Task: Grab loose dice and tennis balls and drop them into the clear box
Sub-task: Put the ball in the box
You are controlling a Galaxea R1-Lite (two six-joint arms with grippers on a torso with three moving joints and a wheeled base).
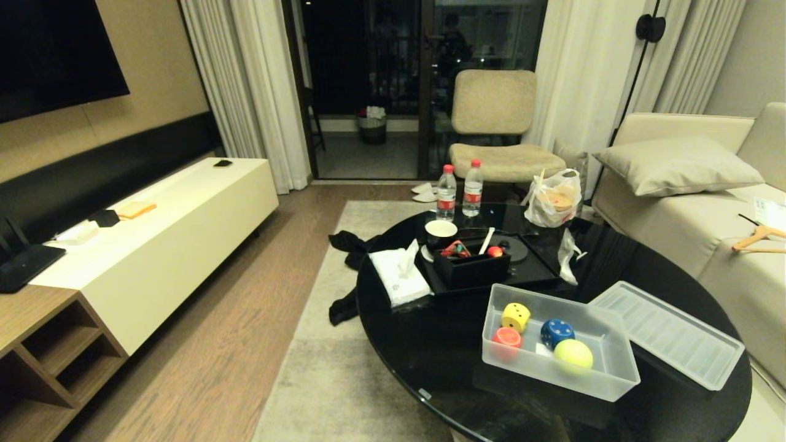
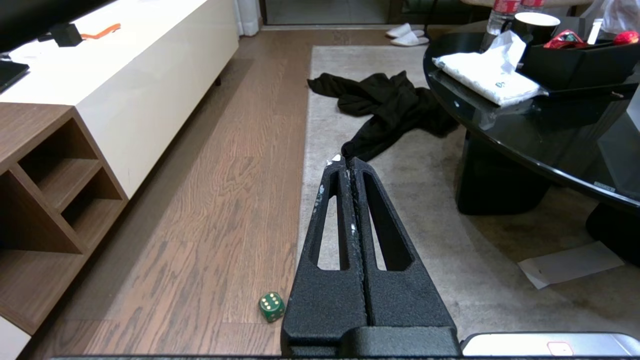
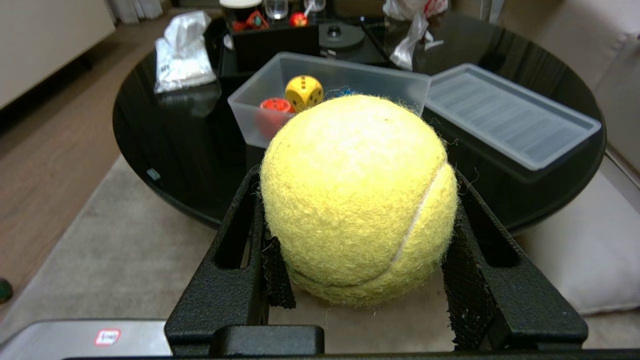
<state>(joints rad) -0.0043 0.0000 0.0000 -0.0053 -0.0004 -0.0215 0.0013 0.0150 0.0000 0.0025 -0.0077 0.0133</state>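
Right gripper (image 3: 357, 270) jaws clamp a ball (image 3: 357, 200) — short of the surface (image 3: 165, 145). Left gripper (image 2: 348, 161) jaws shut, empty — green die (image 2: 271, 306) on floor beside it.

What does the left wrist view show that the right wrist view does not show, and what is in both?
Only the left wrist view shows the shut left gripper, the black garment on the rug and the white slippers. Only the right wrist view shows the right gripper shut on a tennis ball, the clear box with a yellow die and a red die, and its lid. Both show the round black table, the tissue pack and the green die on the floor.
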